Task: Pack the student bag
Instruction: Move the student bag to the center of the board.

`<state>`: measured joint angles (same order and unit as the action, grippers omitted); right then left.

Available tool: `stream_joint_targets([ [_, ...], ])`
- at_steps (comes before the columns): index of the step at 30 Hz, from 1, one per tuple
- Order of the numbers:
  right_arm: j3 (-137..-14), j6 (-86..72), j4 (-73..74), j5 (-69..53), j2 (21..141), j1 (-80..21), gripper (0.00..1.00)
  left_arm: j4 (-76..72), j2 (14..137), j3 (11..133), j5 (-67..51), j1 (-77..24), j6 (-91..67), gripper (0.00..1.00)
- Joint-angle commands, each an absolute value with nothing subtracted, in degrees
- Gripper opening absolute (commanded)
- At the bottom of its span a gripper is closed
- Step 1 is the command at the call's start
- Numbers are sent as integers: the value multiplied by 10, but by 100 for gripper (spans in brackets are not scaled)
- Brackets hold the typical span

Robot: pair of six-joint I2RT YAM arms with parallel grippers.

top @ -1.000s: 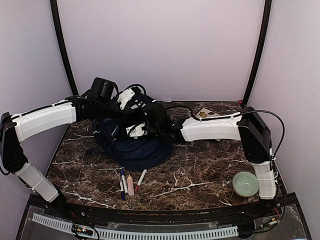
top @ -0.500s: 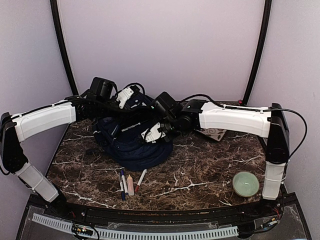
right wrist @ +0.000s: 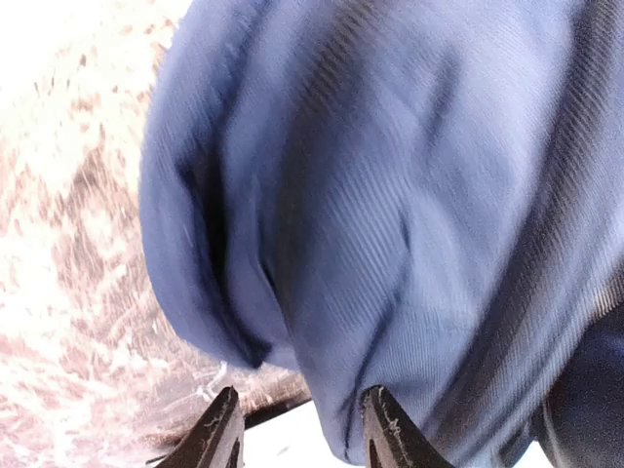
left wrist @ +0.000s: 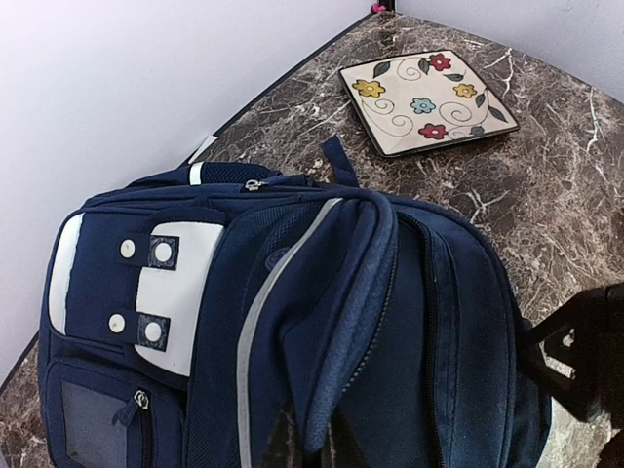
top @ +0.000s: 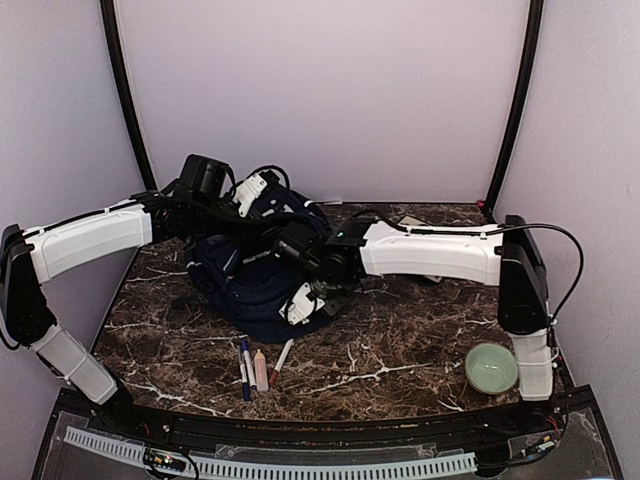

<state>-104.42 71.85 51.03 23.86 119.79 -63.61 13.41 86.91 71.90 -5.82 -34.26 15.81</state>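
Right gripper [right wrist: 302, 429] has dropped beside the student bag [left wrist: 292, 322], slightly open against its fabric; left gripper [top: 262, 202] pinches its flap.

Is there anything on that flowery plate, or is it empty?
Empty. In the left wrist view the plate shows its whole flowered face with nothing on it.

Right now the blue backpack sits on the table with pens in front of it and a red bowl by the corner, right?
No, the bowl is pale green, not red; the top view shows it. The blue backpack does sit on the table with pens in front of it.
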Motion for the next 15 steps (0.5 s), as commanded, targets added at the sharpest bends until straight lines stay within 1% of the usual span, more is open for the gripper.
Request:
stream_joint_targets([
  [1,-1075,712,537,233,1241,-657,42,83,853,730,-75,-339,149,0],
  [9,-1112,712,548,233,1309,-680,42,82,852,728,-73,-340,151,0],
  [15,-1161,712,578,233,1303,-698,42,81,850,727,-74,-339,151,0],
])
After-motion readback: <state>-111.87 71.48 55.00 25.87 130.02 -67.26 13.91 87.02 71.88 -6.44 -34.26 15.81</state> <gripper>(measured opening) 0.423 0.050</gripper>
